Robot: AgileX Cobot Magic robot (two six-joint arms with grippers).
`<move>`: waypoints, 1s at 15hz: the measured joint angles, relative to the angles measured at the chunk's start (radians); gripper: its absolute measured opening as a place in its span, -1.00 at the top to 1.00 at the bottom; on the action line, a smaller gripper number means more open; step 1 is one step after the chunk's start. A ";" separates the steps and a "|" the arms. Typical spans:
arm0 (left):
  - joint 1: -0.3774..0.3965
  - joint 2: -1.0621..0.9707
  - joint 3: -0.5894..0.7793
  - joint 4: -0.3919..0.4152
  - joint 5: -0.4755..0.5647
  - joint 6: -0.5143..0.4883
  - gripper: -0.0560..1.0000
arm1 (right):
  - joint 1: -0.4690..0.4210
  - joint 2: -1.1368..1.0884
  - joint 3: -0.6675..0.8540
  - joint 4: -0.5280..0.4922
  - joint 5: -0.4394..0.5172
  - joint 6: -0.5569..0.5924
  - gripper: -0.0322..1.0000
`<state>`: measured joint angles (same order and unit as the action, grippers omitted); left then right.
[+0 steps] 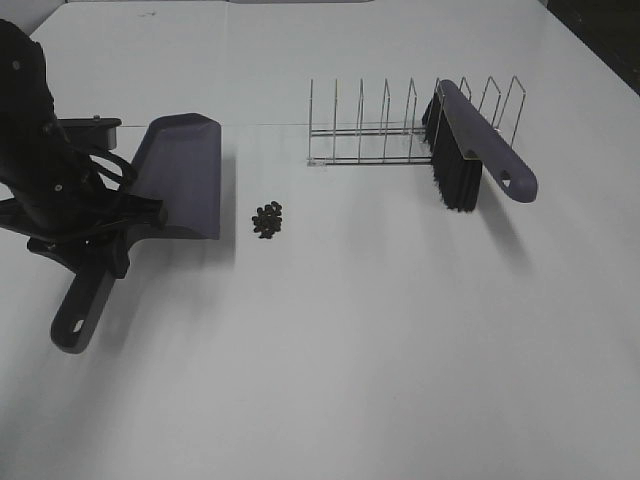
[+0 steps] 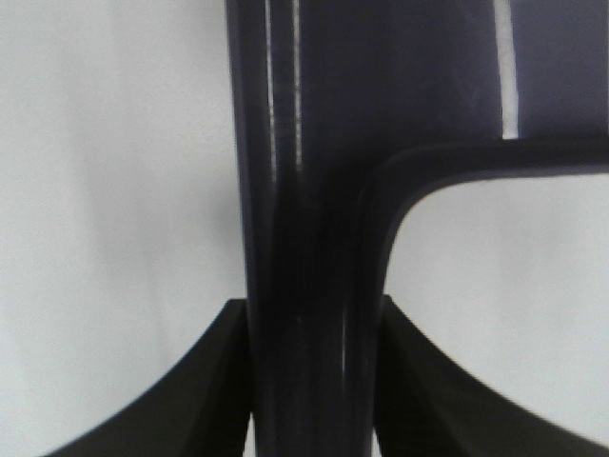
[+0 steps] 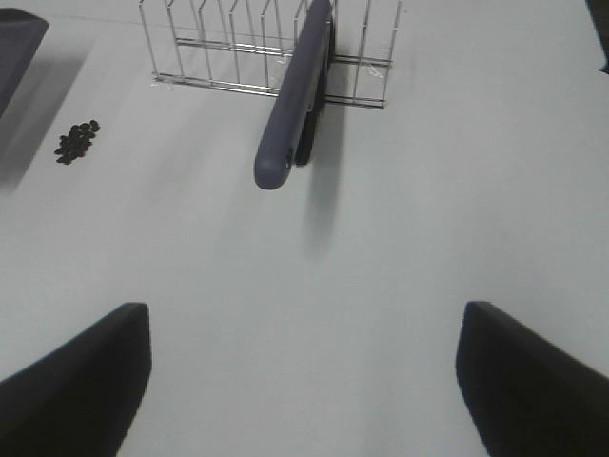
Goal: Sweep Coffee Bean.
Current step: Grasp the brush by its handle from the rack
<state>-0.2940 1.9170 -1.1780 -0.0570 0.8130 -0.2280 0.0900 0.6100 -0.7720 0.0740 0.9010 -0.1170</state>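
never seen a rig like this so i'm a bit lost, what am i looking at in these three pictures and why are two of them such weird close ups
This is a two-armed robot at a white table. The wide picture comes from a camera mounted high above. The other two come from a camera on each arm's wrist, looking out between two dark fingers, hence the odd close-ups. On the table lie a small cluster of coffee beans, a purple-grey dustpan just beside them, and a wire rack with a brush resting in it. The left gripper is closed on the dustpan's handle, which fills its wrist view. The right gripper is open and holds nothing; its arm is out of the wide picture, and its camera looks toward the brush.
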 joint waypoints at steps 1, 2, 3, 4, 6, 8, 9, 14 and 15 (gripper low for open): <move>0.000 0.000 0.000 0.000 0.000 0.000 0.24 | 0.034 0.100 -0.071 -0.016 0.000 -0.011 -0.55; 0.000 0.000 0.000 0.000 -0.001 0.000 0.24 | 0.045 0.140 -0.102 -0.024 0.002 -0.014 -0.55; 0.000 0.000 0.000 0.000 -0.004 0.000 0.24 | 0.067 0.233 -0.175 -0.045 0.008 -0.021 -0.55; 0.000 0.000 0.000 0.000 -0.005 0.000 0.24 | 0.084 0.339 -0.266 -0.067 0.026 -0.023 -0.55; 0.000 0.000 0.000 0.000 -0.009 0.000 0.24 | 0.097 0.550 -0.459 -0.074 0.103 -0.022 -0.55; 0.000 0.000 0.000 0.000 -0.010 0.001 0.24 | 0.097 0.791 -0.724 -0.074 0.230 0.029 -0.55; 0.000 0.000 0.000 0.000 -0.010 0.001 0.24 | 0.097 0.874 -0.818 -0.074 0.281 0.061 -0.55; 0.000 0.000 0.000 0.000 -0.011 0.007 0.24 | 0.097 1.200 -1.127 -0.074 0.315 0.151 -0.46; 0.000 0.000 0.000 0.000 -0.011 0.007 0.24 | 0.097 1.255 -1.166 -0.065 0.315 0.154 -0.44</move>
<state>-0.2940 1.9170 -1.1780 -0.0570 0.8020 -0.2210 0.1870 1.8650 -1.9380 0.0090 1.2160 0.0370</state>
